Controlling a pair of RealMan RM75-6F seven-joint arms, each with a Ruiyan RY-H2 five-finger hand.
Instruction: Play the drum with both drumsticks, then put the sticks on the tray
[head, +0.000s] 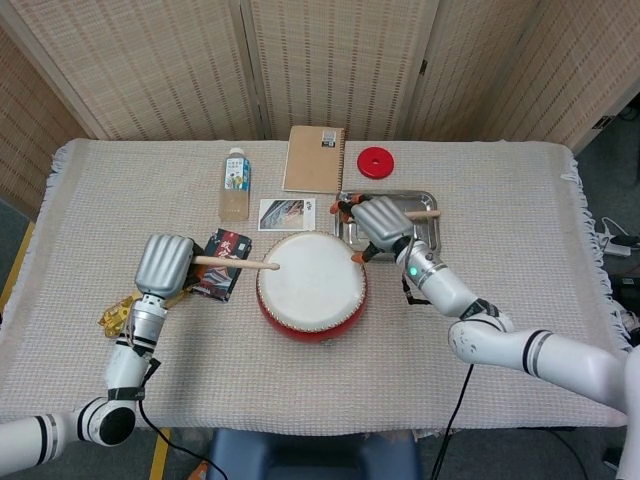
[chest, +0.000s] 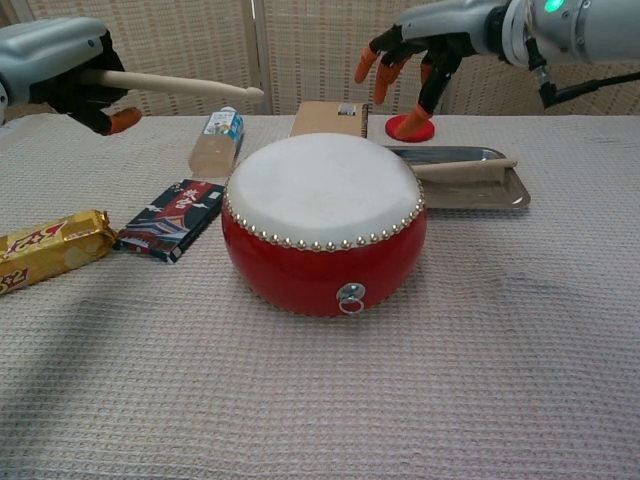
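2 drumsticks sit in different places. One drumstick (chest: 180, 85) is gripped by the left hand (head: 165, 265), fingers wrapped round its butt end, and it reaches out level toward the drum (head: 311, 284); in the head view its tip lies over the left part of the white drumhead, and in the chest view it is raised clear above the skin. The other drumstick (chest: 465, 167) lies in the metal tray (chest: 515, 192), slanting across it with its end poking over the tray's right rim.

The right hand (chest: 405, 55) holds nothing. Its orange-tipped fingers (chest: 366, 70) are spread apart and hang downward, raised above the counter (chest: 480, 330); in the head view it hovers over the tray's left part, near the drum's upper right edge.

The drum is red-sided with a studded rim and a small ring on its front, standing near the middle of the cloth-covered counter, with the tray just behind it to the right.

Left of the drum lies a dark snack packet (head: 221, 264), and further left a gold-wrapped bar (chest: 45, 247), partly hidden under the left arm in the head view. Behind the drum a small bottle (head: 235, 184) lies on its side, with a printed card (head: 287, 214) near it, a brown notebook (head: 315, 158) further back, and a red disc (head: 376, 160) beside the notebook, just behind the tray.
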